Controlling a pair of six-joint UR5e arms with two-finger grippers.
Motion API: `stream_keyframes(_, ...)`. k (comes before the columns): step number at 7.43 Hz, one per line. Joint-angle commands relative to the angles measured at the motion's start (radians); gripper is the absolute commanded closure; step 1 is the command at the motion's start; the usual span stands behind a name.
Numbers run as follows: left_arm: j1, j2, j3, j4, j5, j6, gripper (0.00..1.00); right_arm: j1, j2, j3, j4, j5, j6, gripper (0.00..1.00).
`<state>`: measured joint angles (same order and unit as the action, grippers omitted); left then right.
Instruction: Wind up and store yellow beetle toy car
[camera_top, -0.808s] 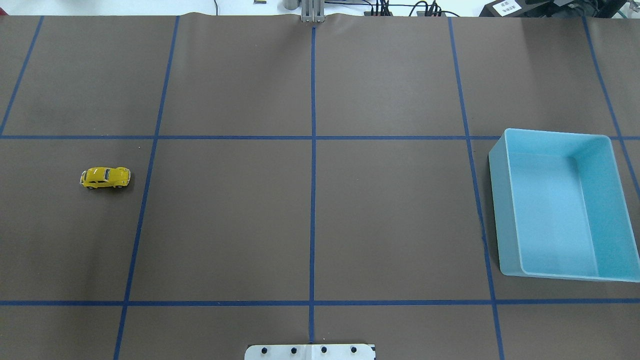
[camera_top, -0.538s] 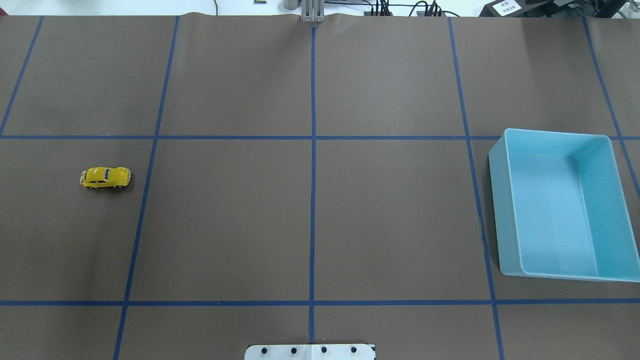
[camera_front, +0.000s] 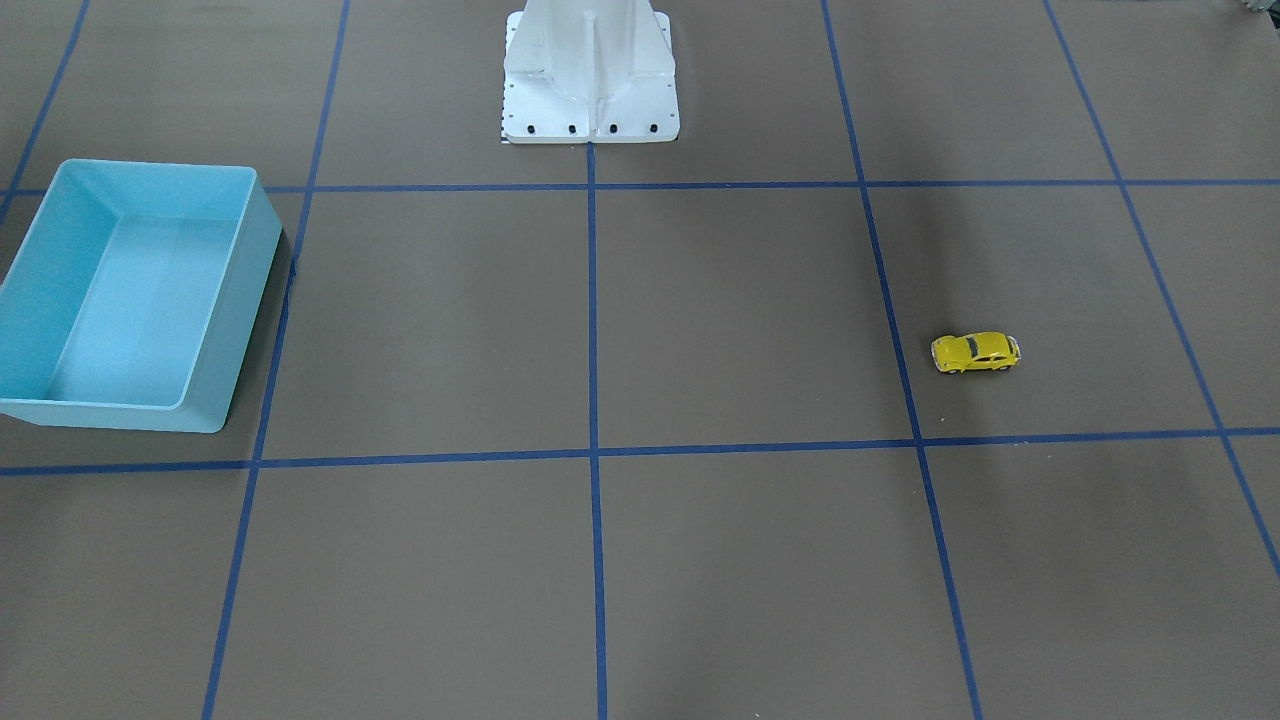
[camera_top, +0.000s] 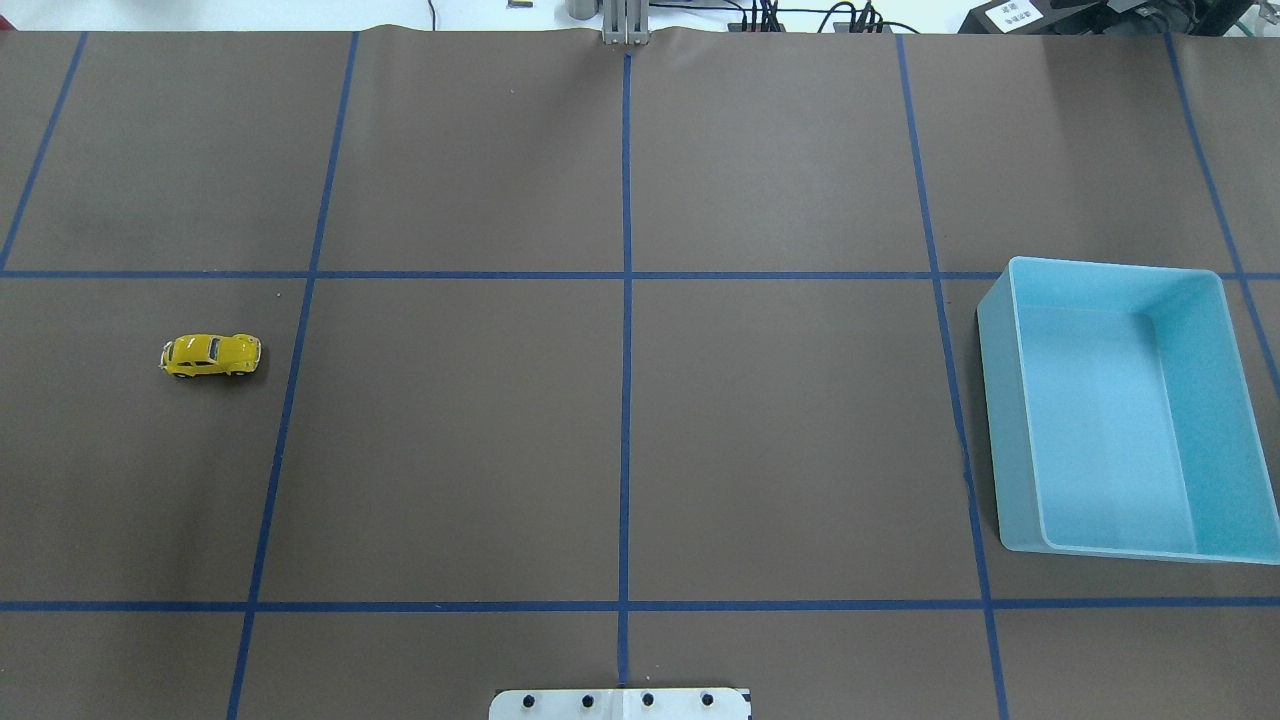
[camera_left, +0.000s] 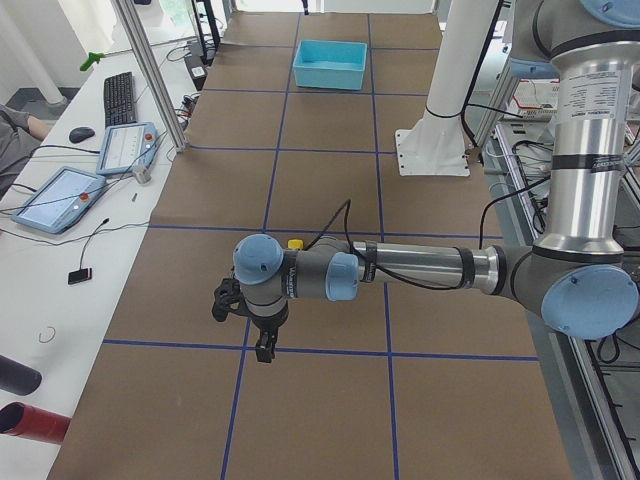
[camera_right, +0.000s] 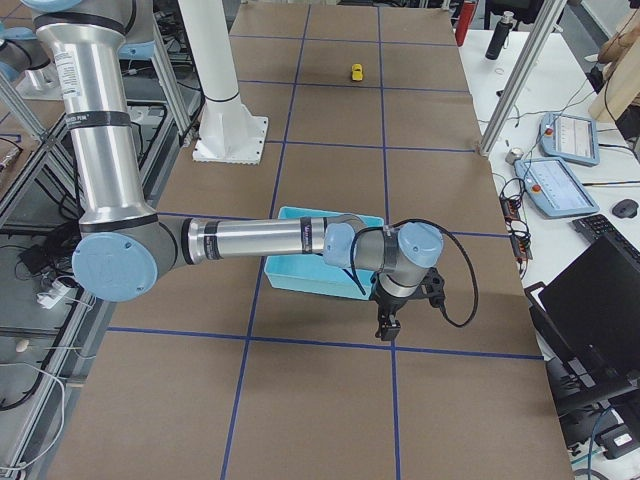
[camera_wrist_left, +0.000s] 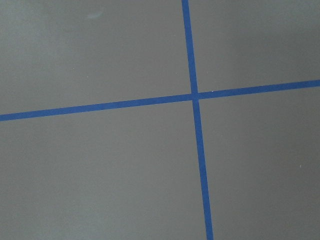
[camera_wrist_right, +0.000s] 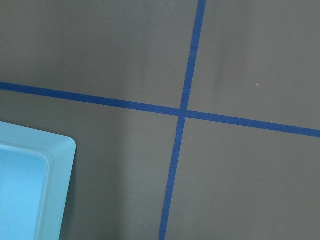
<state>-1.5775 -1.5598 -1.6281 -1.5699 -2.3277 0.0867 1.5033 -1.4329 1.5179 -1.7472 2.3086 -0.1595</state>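
Observation:
The yellow beetle toy car (camera_top: 211, 355) stands on its wheels on the brown mat at the robot's left, also in the front view (camera_front: 975, 352) and both side views (camera_left: 295, 243) (camera_right: 356, 72). The light blue bin (camera_top: 1005, 430) sits empty at the robot's right, also in the front view (camera_front: 245, 330). My left gripper (camera_left: 262, 350) hangs above the mat beyond the car towards the table's left end, seen only from the side; I cannot tell its state. My right gripper (camera_right: 385, 328) hangs just outside the bin (camera_right: 300, 278); I cannot tell its state.
Blue tape lines divide the mat into squares. The white robot base (camera_front: 590, 90) stands at the middle of the robot's edge. A bin corner (camera_wrist_right: 57, 190) shows in the right wrist view. Tablets and a keyboard lie on side desks beyond the mat.

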Motion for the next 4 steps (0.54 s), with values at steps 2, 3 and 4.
stream_keyframes(2,-0.001,0.001,-0.015,0.008,-0.004,0.005,0.00,0.000,-0.006,-0.001,0.000,0.002,0.000,0.00)
stream_keyframes(3,-0.001,-0.002,-0.006,-0.001,-0.002,0.008,0.00,0.000,-0.006,-0.001,0.001,0.002,0.000,0.00)
stream_keyframes(4,0.002,-0.028,-0.007,0.002,0.002,0.005,0.00,0.000,-0.006,-0.001,0.003,0.002,0.000,0.00)
